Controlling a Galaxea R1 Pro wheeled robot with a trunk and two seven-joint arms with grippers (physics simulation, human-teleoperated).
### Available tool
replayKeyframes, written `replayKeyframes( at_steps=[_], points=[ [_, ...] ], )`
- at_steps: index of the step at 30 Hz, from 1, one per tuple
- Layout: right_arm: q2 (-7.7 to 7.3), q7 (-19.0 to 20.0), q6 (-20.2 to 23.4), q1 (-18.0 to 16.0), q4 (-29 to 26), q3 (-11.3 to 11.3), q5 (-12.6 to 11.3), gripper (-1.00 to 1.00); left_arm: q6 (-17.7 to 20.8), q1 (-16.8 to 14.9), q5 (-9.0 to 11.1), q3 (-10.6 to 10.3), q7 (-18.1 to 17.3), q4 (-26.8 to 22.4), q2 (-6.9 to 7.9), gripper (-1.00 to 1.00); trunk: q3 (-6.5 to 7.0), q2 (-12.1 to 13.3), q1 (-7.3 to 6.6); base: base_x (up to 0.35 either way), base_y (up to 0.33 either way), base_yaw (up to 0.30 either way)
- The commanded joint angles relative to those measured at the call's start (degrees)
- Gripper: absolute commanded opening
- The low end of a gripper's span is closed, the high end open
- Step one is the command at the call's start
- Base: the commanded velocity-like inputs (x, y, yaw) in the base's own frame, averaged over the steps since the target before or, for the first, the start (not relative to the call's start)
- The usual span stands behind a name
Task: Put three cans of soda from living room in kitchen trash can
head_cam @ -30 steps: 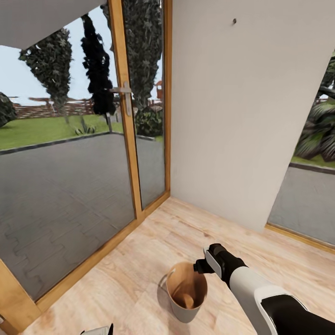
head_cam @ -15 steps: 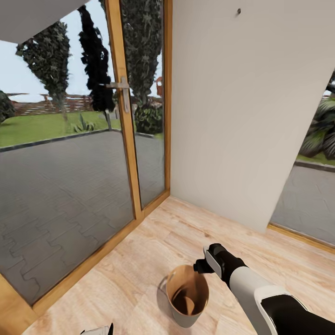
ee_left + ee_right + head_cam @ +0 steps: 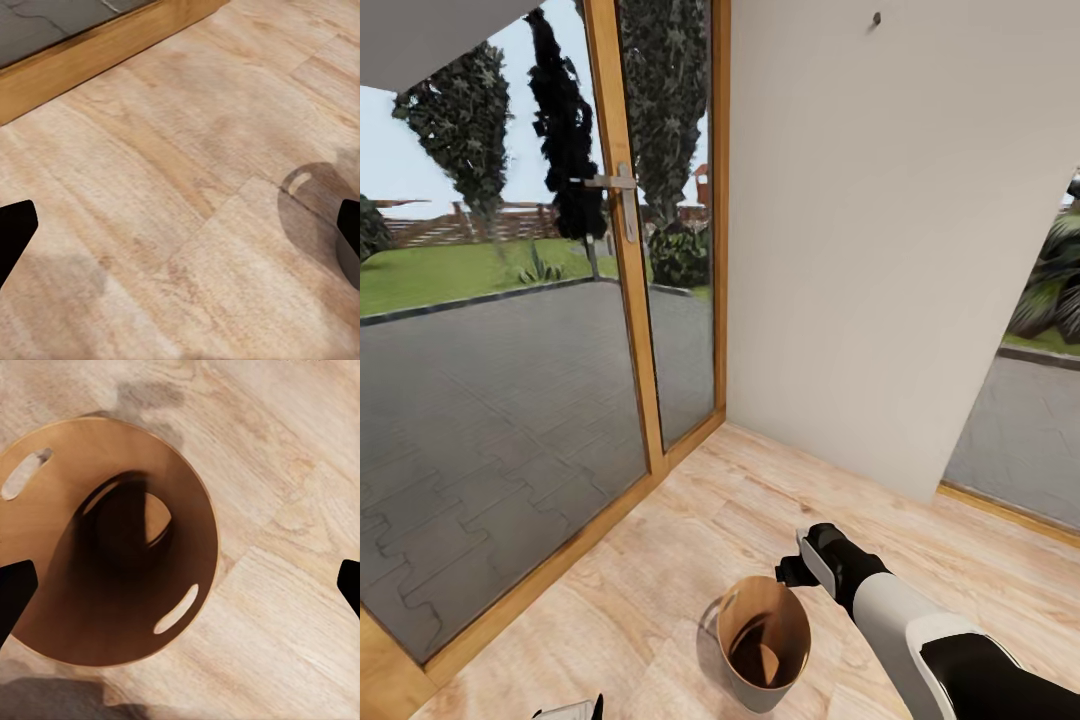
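The tash can (image 3: 758,690), pale grey outside and orange-brown inside, stands on the plank floor at the bottom of the head view. My right gripper (image 3: 790,574) hangs open just above its far right rim. The right wrist view looks straight down into the tash can (image 3: 45,547) between the open gripper (image 3: 181,589) fingertips. A dark rounded shape (image 3: 127,532) lies in shadow at the bottom; I cannot tell whether it is a can of soda. My left gripper (image 3: 181,236) is open over bare floor, holding nothing.
Wood-framed glass doors (image 3: 622,230) stand at the left with a paved yard behind them. A white wall (image 3: 880,250) rises straight ahead. A second glazed opening (image 3: 1020,420) is at the right. The bin's shadow (image 3: 319,206) falls on the planks in the left wrist view.
The head view has shifted a little, so the tash can sits slightly lower in the picture and its inside looks darker. My right gripper keeps its place over the rim.
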Motion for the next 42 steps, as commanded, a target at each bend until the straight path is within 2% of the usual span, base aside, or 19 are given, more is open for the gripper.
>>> replayKeyframes(
  at_steps=[1, 12, 15, 24, 35, 42],
  points=[
    [0.0, 0.0, 0.0, 0.0, 0.0, 0.0, 0.0, 1.0, 0.0, 0.0, 0.0, 0.0, 0.0, 0.0, 0.0, 1.0, 0.0, 0.0, 0.0, 0.002, 0.0, 0.0],
    [0.02, 0.32, -0.05, 0.0, 0.0, 0.04, 0.27, 1.0, -0.01, 0.0, 0.0, 0.0, 0.02, 0.07, 0.0, 1.0, 0.0, 0.0, 0.0, 0.0, 0.0, 0.0],
    [0.9, 0.3, 0.92, -0.99, -0.98, 1.01, -0.77, 1.0, 0.65, -0.54, -0.34, -0.18, 0.13, -0.91, 0.51, 1.0, 0.0, 0.0, 0.0, 0.0, 0.0, 0.0],
    [0.9, 0.3, 1.69, -3.88, -2.95, 1.09, -0.96, 1.0, 0.65, -0.54, -0.34, -0.18, 0.13, -1.31, 0.51, 1.0, 0.0, 0.0, 0.0, 0.0, 0.0, 0.0],
    [0.9, 0.3, 1.69, -3.88, -2.95, 1.09, -0.96, 1.0, 0.65, -0.54, -0.34, -0.18, 0.13, -1.31, 0.51, 1.0, 0.0, 0.0, 0.0, 0.0, 0.0, 0.0],
    [-0.01, 0.38, 0.18, -1.59, -2.97, 0.73, 0.15, 1.0, 0.13, 0.31, -0.35, -0.33, 0.39, 0.94, 0.73, 1.0, 0.0, 0.0, 0.0, 0.0, 0.0, 0.0]
  ],
)
